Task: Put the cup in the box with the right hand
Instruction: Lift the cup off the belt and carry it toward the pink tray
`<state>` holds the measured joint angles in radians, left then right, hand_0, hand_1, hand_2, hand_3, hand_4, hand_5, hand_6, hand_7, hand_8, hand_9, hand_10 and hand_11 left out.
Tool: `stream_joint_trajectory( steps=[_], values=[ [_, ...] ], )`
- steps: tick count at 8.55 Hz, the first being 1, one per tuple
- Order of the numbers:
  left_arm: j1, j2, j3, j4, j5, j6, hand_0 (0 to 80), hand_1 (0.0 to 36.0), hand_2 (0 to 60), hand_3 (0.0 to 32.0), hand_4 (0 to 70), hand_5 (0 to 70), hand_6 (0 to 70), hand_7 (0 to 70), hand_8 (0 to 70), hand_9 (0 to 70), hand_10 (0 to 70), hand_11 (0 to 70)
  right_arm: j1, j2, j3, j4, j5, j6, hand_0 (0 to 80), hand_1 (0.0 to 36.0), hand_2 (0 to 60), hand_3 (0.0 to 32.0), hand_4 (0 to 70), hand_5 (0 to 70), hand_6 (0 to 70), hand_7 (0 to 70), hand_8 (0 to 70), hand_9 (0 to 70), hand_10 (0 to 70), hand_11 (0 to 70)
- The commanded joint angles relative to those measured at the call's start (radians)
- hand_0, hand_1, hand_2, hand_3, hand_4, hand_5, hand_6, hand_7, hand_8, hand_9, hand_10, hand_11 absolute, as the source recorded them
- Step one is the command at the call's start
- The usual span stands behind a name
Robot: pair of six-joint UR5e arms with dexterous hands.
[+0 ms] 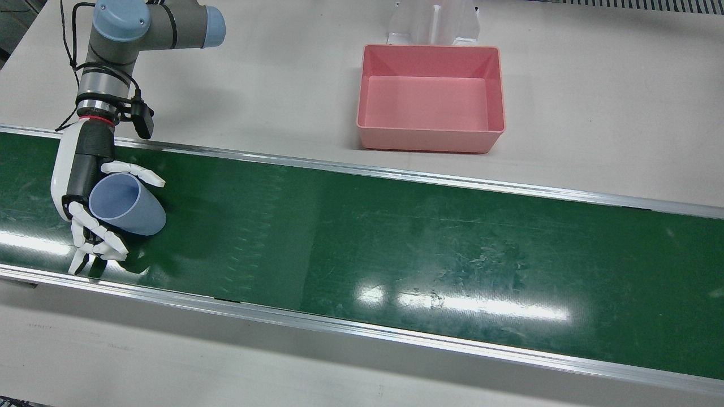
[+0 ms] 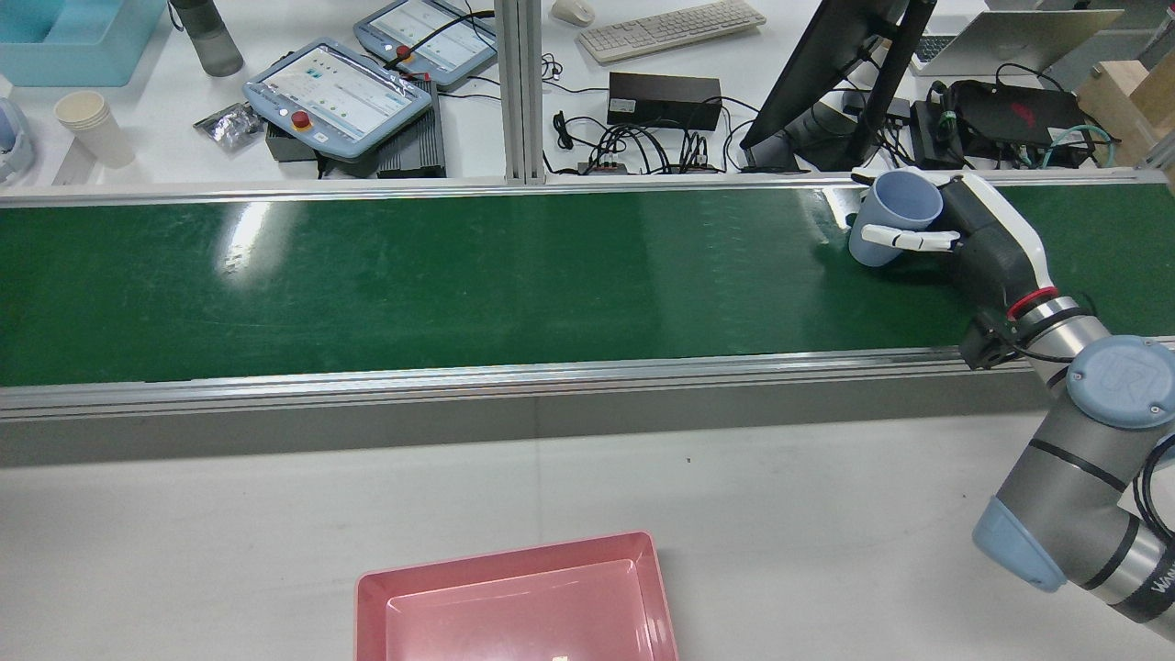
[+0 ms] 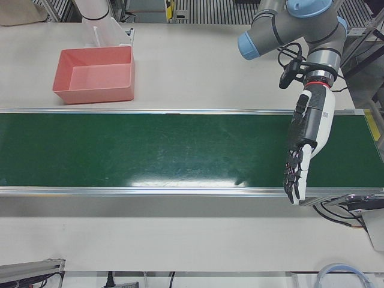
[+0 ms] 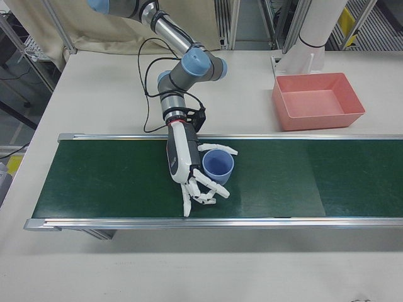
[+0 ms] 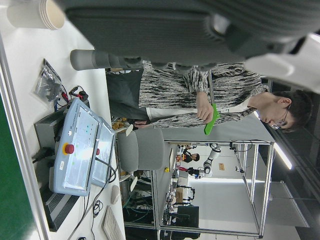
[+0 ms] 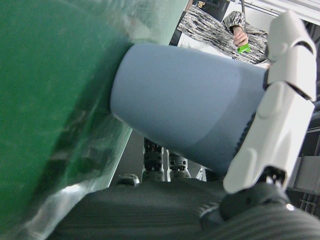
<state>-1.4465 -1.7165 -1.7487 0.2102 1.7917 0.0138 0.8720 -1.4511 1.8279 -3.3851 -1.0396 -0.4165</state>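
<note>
Closing around the blue cup near the worktop's left end on the green belt: right hand curled loosely, thumb and fingers not clearly clamping; risking a slip or tip on lifting, given the cup's smooth taper; sitting empty toward the far edge, the pink box; hanging open over the belt's right end, holding nothing, left hand.

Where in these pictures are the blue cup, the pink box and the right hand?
blue cup (image 1: 131, 210): front view, on its side wall.
pink box (image 1: 430, 140): front view, on its near outer wall.
right hand (image 4: 186, 160): right-front view, on its white back.
</note>
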Motion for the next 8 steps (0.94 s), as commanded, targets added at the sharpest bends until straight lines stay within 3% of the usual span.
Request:
stream_joint_trajectory(
  steps=[1, 2, 3, 6, 8],
  values=[
    [0.000, 0.000, -0.002, 0.000, 0.000, 0.000, 0.0, 0.0, 0.0, 0.0, 0.0, 0.0, 0.0, 0.0, 0.0, 0.0, 0.0, 0.0, 0.022, -0.003, 0.008, -0.033, 0.021, 0.002, 45.9, 16.3, 46.0, 0.0, 53.9, 6.6, 30.6, 70.0, 43.7, 70.0, 17.4, 25.2],
    [0.000, 0.000, 0.000, 0.000, 0.000, 0.000, 0.0, 0.0, 0.0, 0.0, 0.0, 0.0, 0.0, 0.0, 0.0, 0.0, 0.0, 0.0, 0.044, -0.009, 0.020, -0.033, 0.021, 0.001, 42.2, 18.3, 60.0, 0.0, 70.0, 7.6, 37.1, 70.0, 56.3, 70.0, 26.1, 37.1],
    [0.000, 0.000, 0.000, 0.000, 0.000, 0.000, 0.0, 0.0, 0.0, 0.0, 0.0, 0.0, 0.0, 0.0, 0.0, 0.0, 0.0, 0.0, 0.067, -0.017, 0.054, -0.033, 0.021, -0.004, 41.1, 17.7, 60.0, 0.0, 70.0, 7.7, 37.8, 70.0, 60.1, 70.0, 27.8, 39.3],
    [0.000, 0.000, 0.000, 0.000, 0.000, 0.000, 0.0, 0.0, 0.0, 0.0, 0.0, 0.0, 0.0, 0.0, 0.0, 0.0, 0.0, 0.0, 0.076, -0.073, 0.192, -0.033, 0.010, -0.008, 41.7, 15.5, 60.0, 0.0, 70.0, 7.8, 37.4, 70.0, 58.5, 70.0, 26.6, 37.8],
    [0.000, 0.000, 0.000, 0.000, 0.000, 0.000, 0.0, 0.0, 0.0, 0.0, 0.0, 0.0, 0.0, 0.0, 0.0, 0.0, 0.0, 0.0, 0.018, -0.115, 0.360, -0.034, 0.009, -0.111, 41.5, 13.3, 52.7, 0.0, 63.8, 7.8, 36.6, 70.0, 58.1, 70.0, 27.0, 38.4]
  ],
)
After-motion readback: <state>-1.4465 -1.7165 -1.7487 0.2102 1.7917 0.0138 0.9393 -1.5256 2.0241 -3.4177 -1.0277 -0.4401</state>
